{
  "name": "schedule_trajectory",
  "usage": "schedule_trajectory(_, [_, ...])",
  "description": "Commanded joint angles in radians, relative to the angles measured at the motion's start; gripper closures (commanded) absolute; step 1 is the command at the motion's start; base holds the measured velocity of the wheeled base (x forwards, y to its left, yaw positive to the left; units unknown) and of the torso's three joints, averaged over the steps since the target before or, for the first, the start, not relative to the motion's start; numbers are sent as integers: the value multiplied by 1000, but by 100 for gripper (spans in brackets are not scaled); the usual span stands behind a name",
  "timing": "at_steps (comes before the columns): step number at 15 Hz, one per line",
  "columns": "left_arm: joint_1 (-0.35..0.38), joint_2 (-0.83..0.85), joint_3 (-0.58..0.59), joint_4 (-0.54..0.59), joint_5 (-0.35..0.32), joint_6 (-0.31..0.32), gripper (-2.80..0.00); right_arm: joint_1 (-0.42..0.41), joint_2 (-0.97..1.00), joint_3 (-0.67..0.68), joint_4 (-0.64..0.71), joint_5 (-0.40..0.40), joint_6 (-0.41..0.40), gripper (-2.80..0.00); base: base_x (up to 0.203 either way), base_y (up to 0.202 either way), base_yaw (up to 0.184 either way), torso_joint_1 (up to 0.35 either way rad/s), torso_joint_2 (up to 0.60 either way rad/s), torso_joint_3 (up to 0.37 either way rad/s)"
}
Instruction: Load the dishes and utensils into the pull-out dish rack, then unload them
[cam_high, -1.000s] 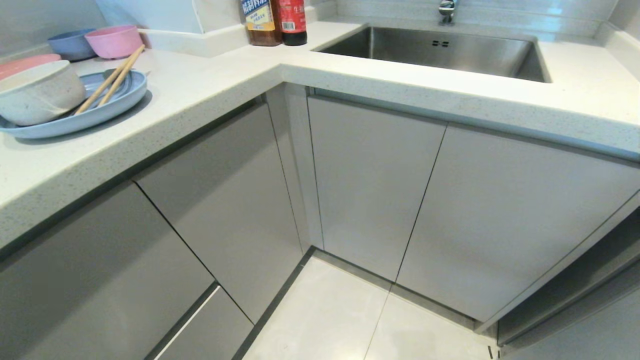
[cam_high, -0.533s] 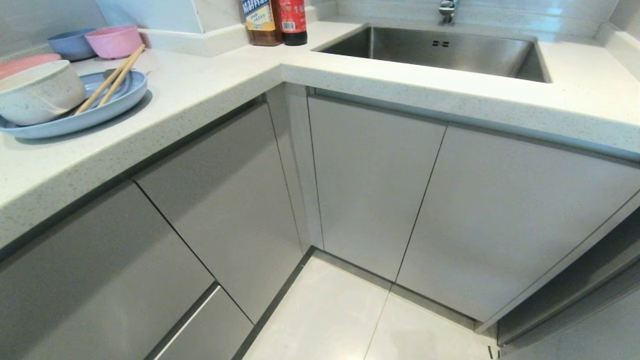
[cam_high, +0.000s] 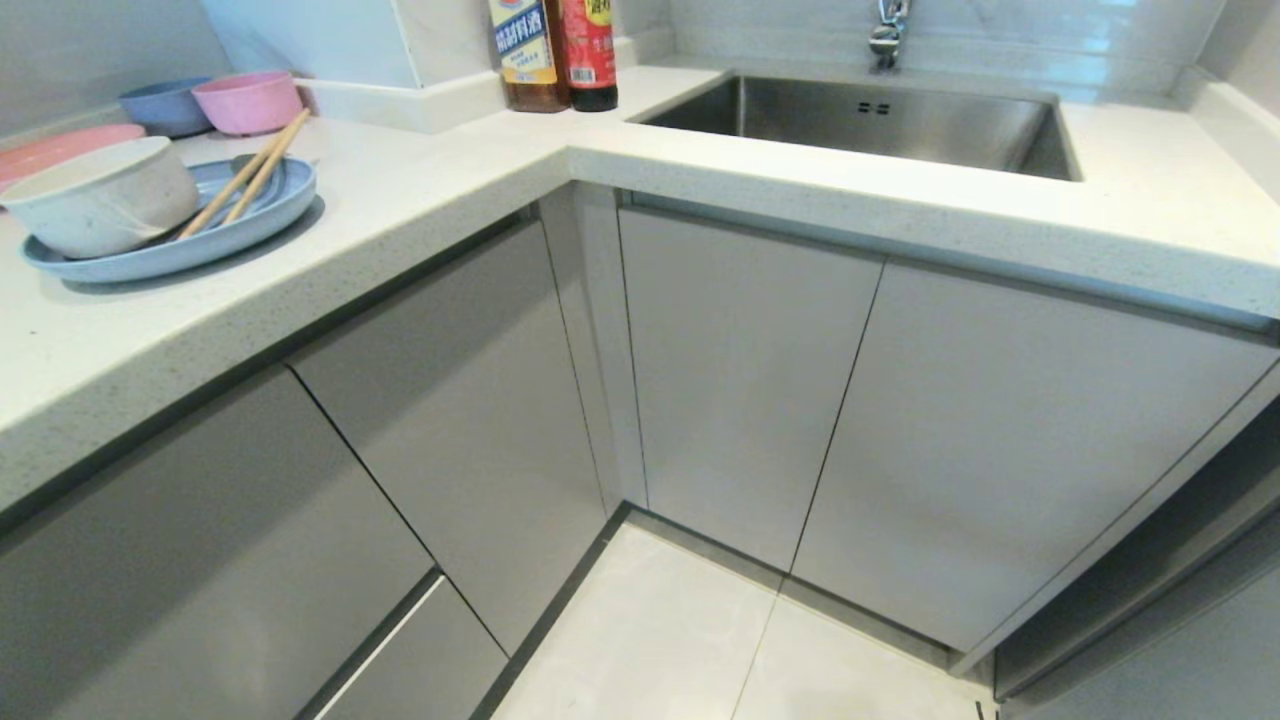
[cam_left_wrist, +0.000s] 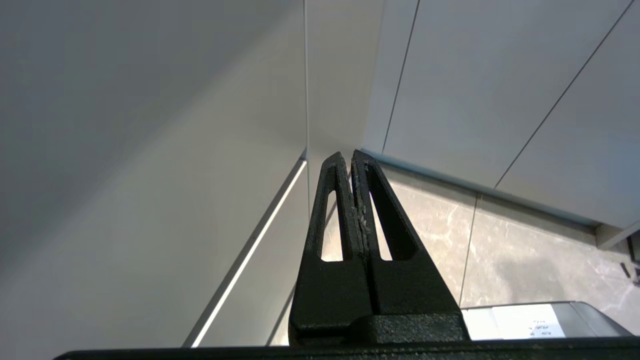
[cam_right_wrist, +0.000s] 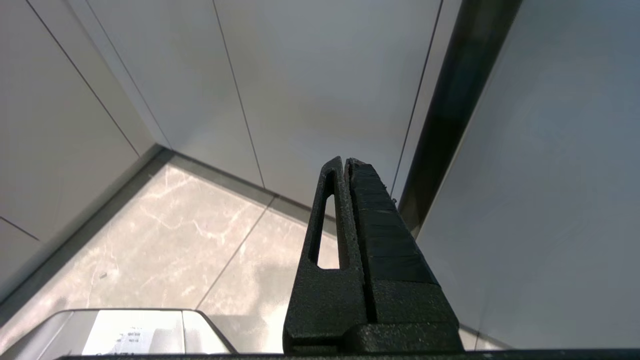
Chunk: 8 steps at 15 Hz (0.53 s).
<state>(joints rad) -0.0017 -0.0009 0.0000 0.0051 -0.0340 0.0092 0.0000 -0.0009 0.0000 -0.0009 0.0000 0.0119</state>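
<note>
On the left counter stands a light-blue plate (cam_high: 250, 225) with a speckled off-white bowl (cam_high: 105, 200) on it and a pair of wooden chopsticks (cam_high: 250, 170) leaning across its rim. Fork and spoon do not show clearly. The pull-out dish rack is out of view; only shut grey cabinet fronts (cam_high: 740, 370) show. My left gripper (cam_left_wrist: 348, 156) is shut and empty, hanging low before the cabinet corner. Low by the cabinets on the other side, my right gripper (cam_right_wrist: 344, 161) is shut and empty too. Neither arm is in the head view.
Pink (cam_high: 248, 100) and blue (cam_high: 165, 105) bowls and a pink plate (cam_high: 60, 150) sit at the back left. Two bottles (cam_high: 555, 50) stand in the counter corner beside the steel sink (cam_high: 870, 120). Pale floor tiles (cam_high: 690, 640) lie below. The robot's base (cam_left_wrist: 525, 322) shows near the floor.
The whole head view has shifted: counter, dishes and sink sit a little lower in the picture, so the camera has tilted. The dishes have not moved on the counter.
</note>
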Motion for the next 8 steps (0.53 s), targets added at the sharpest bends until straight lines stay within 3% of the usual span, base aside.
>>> schedule_trajectory(1, [0, 2, 2, -1, -1, 3, 0, 0, 1, 2, -1, 0, 0, 0, 0, 0, 0, 4, 6, 187])
schedule_trajectory(8, [0, 2, 3, -1, 0, -5, 0, 0, 1, 1, 1, 0, 0, 0, 0, 0, 0, 3, 1, 201])
